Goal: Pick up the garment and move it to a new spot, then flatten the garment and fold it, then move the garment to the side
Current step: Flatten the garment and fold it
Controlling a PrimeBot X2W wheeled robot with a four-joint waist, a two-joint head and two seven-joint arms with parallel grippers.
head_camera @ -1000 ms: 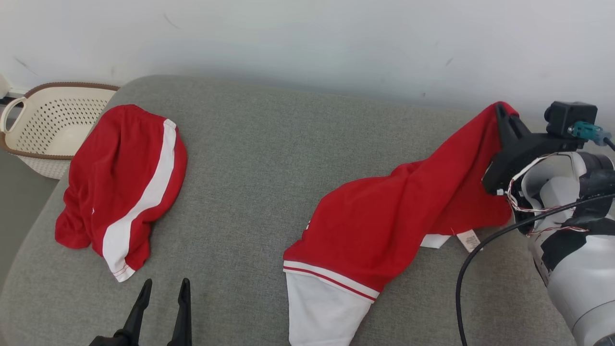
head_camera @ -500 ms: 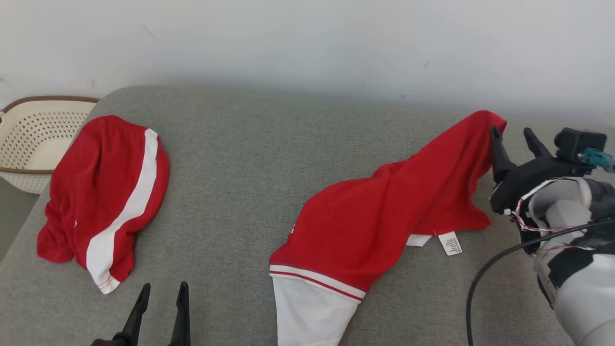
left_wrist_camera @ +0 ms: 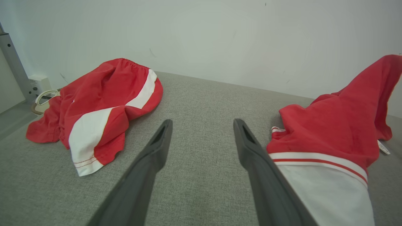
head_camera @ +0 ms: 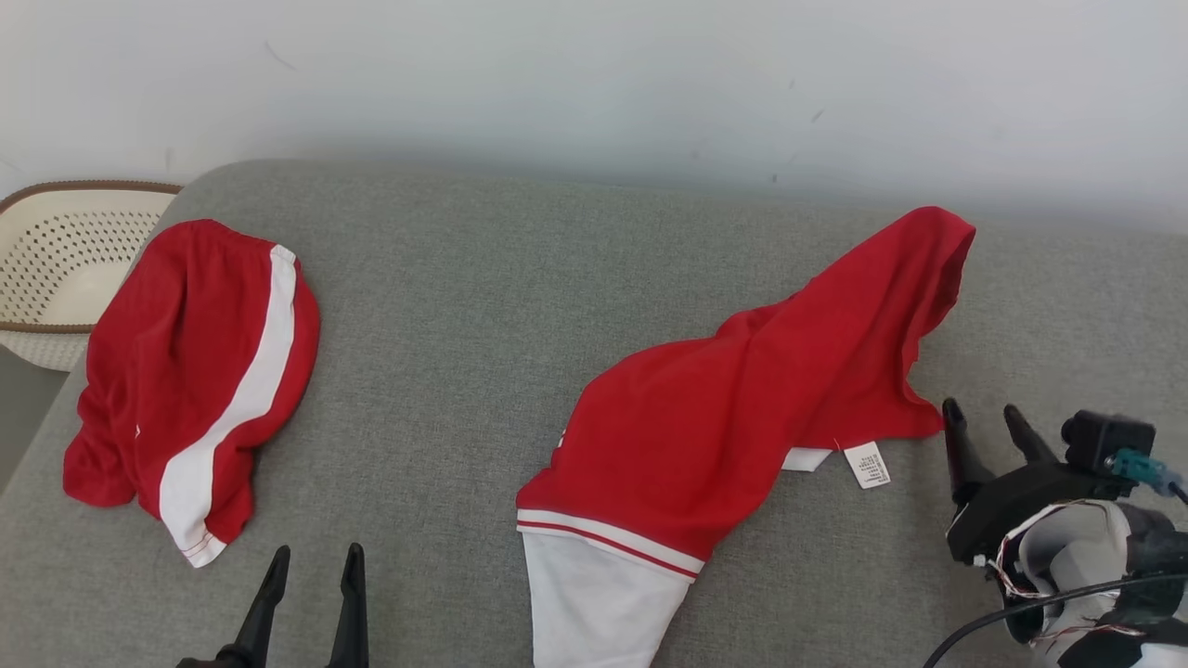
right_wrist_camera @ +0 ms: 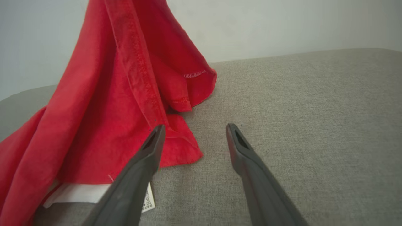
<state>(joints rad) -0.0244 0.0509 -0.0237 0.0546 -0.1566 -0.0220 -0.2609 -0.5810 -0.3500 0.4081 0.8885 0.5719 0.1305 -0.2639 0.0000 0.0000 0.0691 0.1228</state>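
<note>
Red cloth with a white band, the garment (head_camera: 742, 408) is lying crumpled on the right half of the grey cushion (head_camera: 483, 306). Its white end (head_camera: 594, 603) is pointing toward the robot and its far end is rising in a loose, unsupported peak near the wall (head_camera: 594, 83). A care label (head_camera: 868, 464) is sticking out from the hem.

Just beside that hem, the right hand (head_camera: 982, 415) is hovering with its fingers spread wide and holding nothing. In the right wrist view one finger is overlapping the hem's edge, though I cannot tell whether it is touching. The left hand (head_camera: 317, 557) is waiting at the near edge, likewise wide open and empty.

The likeliest trouble is the peak slumping onto itself. That would bury a layer and leave creases that flattening is going to have to undo. A careless pass by the right hand could also snag the hem or label and drag the cloth into a tighter bunch. Pinching several layers at once would be spoiling any spread.

Well apart on the left, red shorts (head_camera: 186, 380) are lying by a basket (head_camera: 56, 269). Their matching colour is inviting a grasp on the wrong piece.
</note>
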